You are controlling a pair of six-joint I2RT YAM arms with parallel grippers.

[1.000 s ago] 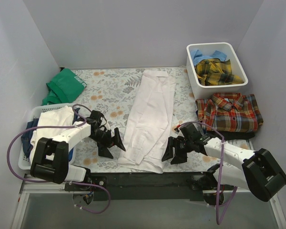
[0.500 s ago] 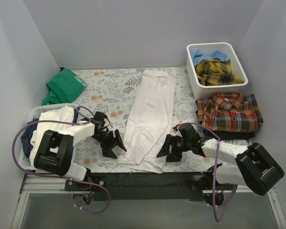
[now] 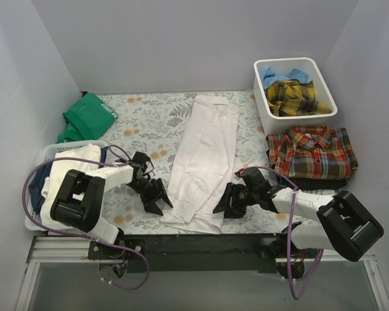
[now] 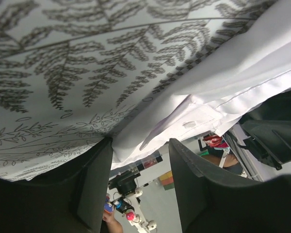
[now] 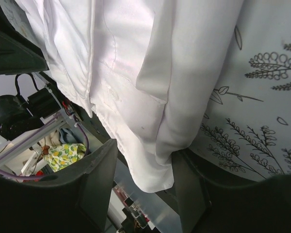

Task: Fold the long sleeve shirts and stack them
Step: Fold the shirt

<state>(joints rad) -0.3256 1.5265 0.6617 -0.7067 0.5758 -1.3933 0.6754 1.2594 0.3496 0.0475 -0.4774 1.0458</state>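
White shirt [image 3: 204,155] lay mid-table on the floral table cover [image 3: 142,123]. It was already folded into a long narrow strip, collar at the far end and hem at the near edge.

Left gripper [image 3: 157,197] sat low at the near-left hem corner and right gripper [image 3: 225,202] at the near-right corner. Both had jaws spread and nothing was clamped. In the right wrist view the layered hem fell between the fingers [image 5: 94,179]. In the left wrist view the cloth edge sat just at the gap, but I could not tell whether a finger [image 4: 92,184] was under it.

Handling judgement:
- The cloth is thin, light and limp, in several loose layers that will slide apart.
- Pinch all layers at each hem corner and lift both corners evenly, or the strip will skew.

Surroundings:
- The red plaid shirt [image 3: 314,153] lay folded to the right, near the right arm.
- The white bin [image 3: 292,123] beyond it held the yellow plaid shirt [image 3: 292,97] and the light blue shirt [image 3: 275,72].
- A green garment [image 3: 87,115] lay far left.
- A basket [image 3: 32,222] of clothes sat beside the left arm.

Nothing lay on the strip's far half.
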